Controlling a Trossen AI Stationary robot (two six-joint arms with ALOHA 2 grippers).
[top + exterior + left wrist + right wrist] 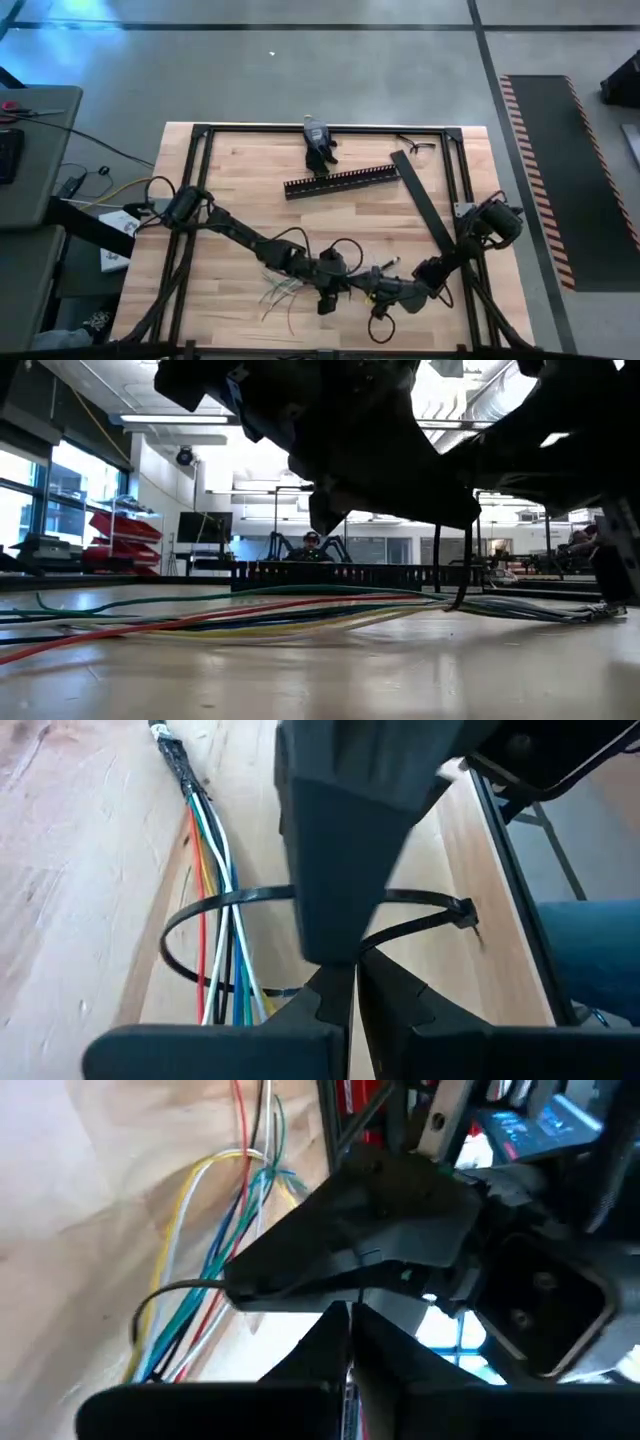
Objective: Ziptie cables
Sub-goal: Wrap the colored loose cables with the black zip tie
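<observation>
Near the lower edge of the high view we see both grippers meeting over the pale wooden table (pixel 240 170): the left gripper (pixel 326 300) and the right gripper (pixel 372 293). The cables (pixel 282 291) fan out at lower centre-left, just beside the left gripper. In the left wrist view we see a black zip tie (pixel 300 935) looped around the cables (pixel 222 890), its tail pinched between closed fingers. The right gripper's fingers stand nearly closed. Farther up the table lie a black comb-edged duct (pixel 342 181) and a flat strip (pixel 425 203). The low view shows the bright workshop beyond.
</observation>
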